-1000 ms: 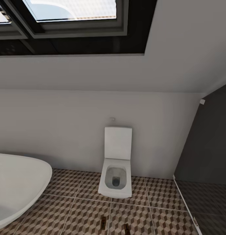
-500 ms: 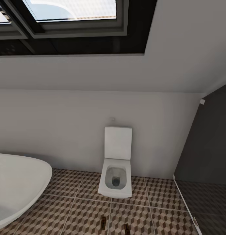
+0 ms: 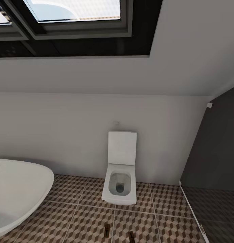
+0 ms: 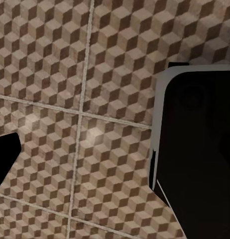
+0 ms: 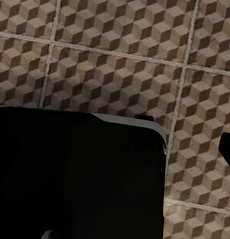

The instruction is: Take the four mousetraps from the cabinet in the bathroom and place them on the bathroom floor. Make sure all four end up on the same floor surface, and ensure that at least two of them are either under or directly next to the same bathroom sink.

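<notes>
1. We see the bathroom floor (image 3: pixel 79 216), large square tiles printed with a brown, beige and white cube pattern and split by pale grout lines.
2. Two small dark objects (image 3: pixel 107 230) lie flat on a tile near the lower edge of our head view, just apart from each other; we cannot tell what they are.
3. The white toilet (image 3: pixel 119 187) and the white bathtub (image 3: pixel 19 192) stand over the tiles.

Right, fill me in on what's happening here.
Nothing is being handled at this moment. The head view faces a white toilet against the grey wall, with a bathtub at the left and skylights above. Two small dark things lie on the patterned floor before the toilet, too small to identify. Both wrist views look down at floor tiles.
</notes>
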Tool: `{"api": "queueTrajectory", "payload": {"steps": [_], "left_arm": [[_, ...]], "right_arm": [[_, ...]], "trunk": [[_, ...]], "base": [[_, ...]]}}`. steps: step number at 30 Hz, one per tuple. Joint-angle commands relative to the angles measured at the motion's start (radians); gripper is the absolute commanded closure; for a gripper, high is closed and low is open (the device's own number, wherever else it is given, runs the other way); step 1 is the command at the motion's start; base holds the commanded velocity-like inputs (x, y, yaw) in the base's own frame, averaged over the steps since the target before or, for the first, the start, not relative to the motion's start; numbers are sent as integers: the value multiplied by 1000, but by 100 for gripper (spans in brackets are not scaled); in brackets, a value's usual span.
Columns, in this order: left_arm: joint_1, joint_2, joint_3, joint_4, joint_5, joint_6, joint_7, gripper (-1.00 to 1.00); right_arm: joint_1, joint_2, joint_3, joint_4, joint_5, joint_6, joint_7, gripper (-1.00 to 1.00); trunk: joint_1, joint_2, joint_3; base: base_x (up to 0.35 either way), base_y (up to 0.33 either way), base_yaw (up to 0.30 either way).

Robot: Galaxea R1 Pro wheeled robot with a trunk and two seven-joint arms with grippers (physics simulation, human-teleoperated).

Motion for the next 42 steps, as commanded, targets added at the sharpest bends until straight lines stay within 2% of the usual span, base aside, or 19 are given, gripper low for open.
{"api": "queueTrajectory", "payload": {"steps": [1, 11, 14, 18, 21, 24, 28, 29, 30, 32, 37, 40, 42], "left_arm": [[-1, -3, -8, 1, 5, -3, 3, -100], [-1, -28, -7, -2, 5, -4, 1, -100], [-1, -39, -8, -4, 1, -6, -1, -100], [-1, -32, -5, -20, -1, -7, 0, -100], [-1, -12, -3, -54, -2, -7, 2, -100], [-1, 19, -1, -112, -1, -6, 5, -100], [-2, 87, 2, -240, 0, -3, 9, -100], [-2, 103, 3, -266, 0, -2, 10, -100], [-2, 134, 4, -312, 1, -1, 10, -100], [-3, 159, 5, -345, 2, 0, 10, -100], [-3, 193, 4, -372, 3, -5, 8, -100], [-2, 197, 3, -359, 2, -7, 6, -100], [-3, 194, 3, -350, 2, -10, 6, -100]], "right_arm": [[-1, 1, 6, 1, -5, -3, 0, -100], [-1, 18, 7, -26, -3, -5, 0, -100], [-1, 21, 7, -104, -1, -5, -4, -100], [-1, 20, 8, -231, 2, 2, -14, -100], [-1, 17, 8, -305, 3, 4, -33, -100], [-1, 15, 7, -374, 4, 5, -67, -100], [-1, -1, 6, -463, 5, 6, -167, -100], [-1, -8, 6, -474, 5, 6, -190, -100], [-1, -29, 5, -489, 5, 6, -237, -100], [-1, -55, 5, -496, 3, 6, -271, -100], [-1, -107, 8, -470, -2, 4, -292, -100], [-1, -113, 11, -410, -2, 0, -258, -100], [-1, -108, 11, -385, -2, -1, -241, -100]], "trunk": [[1, -2, -2], [1, -2, -2], [1, -2, -2], [1, -2, -2], [1, -2, -2], [1, -2, -2], [1, -2, -2], [1, -2, -2], [1, -2, -2], [1, -2, -2], [1, -2, -2], [1, -2, -2], [1, -2, -2]], "base": [[0, 0, 0], [0, 0, 0], [0, 0, 0], [0, 0, 0], [0, 0, 0], [0, 0, 0], [0, 0, 0], [0, 0, 0], [0, 0, 0], [0, 0, 0], [0, 0, 0], [0, 0, 0], [0, 0, 0]]}}
